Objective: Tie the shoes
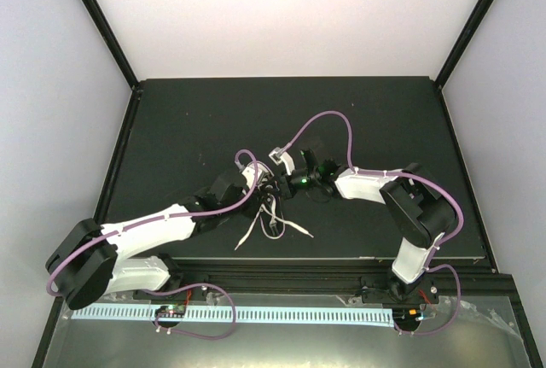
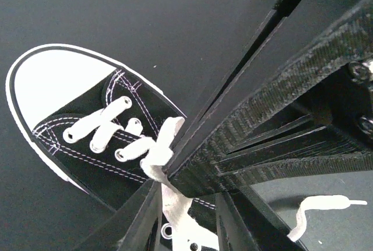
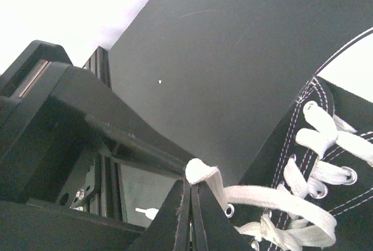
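My right pincer (image 3: 190, 195) is clamped on a white lace (image 3: 262, 195) of the shoe (image 2: 52, 82). The shoe lies on the table (image 2: 116, 18) just below it. My left pincer (image 2: 186, 210) stands apart, a lace running between its fingers.

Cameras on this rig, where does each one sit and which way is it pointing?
Top external: above and behind the bases, looking down at the black table; the left arm and right arm show whole.
Left wrist: on the left arm, looking down at the sneaker; the left end effector, fingers apart, frames the bottom edge.
Right wrist: close beside the sneaker, looking across the table; the right end effector pinches a white lace.
Shared: both wrist views show the sneaker's laced front.
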You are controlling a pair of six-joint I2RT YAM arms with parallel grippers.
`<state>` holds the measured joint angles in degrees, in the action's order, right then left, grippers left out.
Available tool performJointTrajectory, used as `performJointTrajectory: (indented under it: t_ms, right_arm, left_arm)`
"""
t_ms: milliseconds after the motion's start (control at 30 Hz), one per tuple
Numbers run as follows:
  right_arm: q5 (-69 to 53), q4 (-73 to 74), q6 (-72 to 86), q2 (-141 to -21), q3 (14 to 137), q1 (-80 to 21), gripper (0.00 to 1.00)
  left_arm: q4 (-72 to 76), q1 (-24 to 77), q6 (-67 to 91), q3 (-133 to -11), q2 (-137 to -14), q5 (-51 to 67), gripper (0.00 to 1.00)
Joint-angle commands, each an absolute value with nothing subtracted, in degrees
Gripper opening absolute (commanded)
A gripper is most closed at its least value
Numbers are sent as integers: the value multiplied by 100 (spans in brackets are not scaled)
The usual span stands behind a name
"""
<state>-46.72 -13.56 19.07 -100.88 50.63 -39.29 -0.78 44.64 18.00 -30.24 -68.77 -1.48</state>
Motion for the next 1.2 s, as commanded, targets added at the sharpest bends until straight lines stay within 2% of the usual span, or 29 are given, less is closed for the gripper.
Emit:
performJointTrajectory:
  t_ms: [0, 233, 333, 433, 533, 633, 667, 733, 800, 1067, 1167]
  right_arm:
    - [-4851, -1437, 1932, -10046, 5055, -3958, 2]
    - [-4819, -1433, 1934, -9999, 5028, -3960, 2]
    - [-4745, -1396, 1924, -9934, 5003, -3954, 2]
    - [-4643, -1313, 1872, -9825, 4992, -3957, 7]
    - [-4456, -1074, 1757, -9647, 5010, -3955, 29]
    - [-4136, -723, 1604, -9344, 4975, -3948, 59]
    - [-4023, -642, 1564, -9198, 4925, -3940, 65]
    - [-3855, -482, 1505, -8942, 4793, -3945, 70]
    - [-3728, -389, 1547, -8720, 4587, -3943, 69]
    - [-3859, -1104, 2179, -8411, 3395, -4030, 46]
    - [-3852, -1178, 2205, -8520, 3320, -4166, 45]
  left_arm:
    - [347, 4430, 1735, -3089, -6978, -416, 23]
    - [346, 4430, 1875, -3111, -7107, -634, 3]
    - [323, 4430, 1909, -3079, -7111, -672, 2]
    - [347, 4427, 1892, -3030, -7086, -602, 2]
    - [392, 4428, 1852, -2968, -7038, -569, 2]
    - [433, 4423, 1822, -2904, -6989, -514, 2]
    - [429, 4427, 1820, -2901, -6980, -498, 2]
    - [415, 4421, 1812, -2893, -6970, -480, 1]
    - [414, 4425, 1790, -2887, -6949, -439, 2]
    - [427, 4421, 1709, -2854, -6912, -327, 2]
    - [409, 4421, 1705, -2856, -6906, -301, 2]
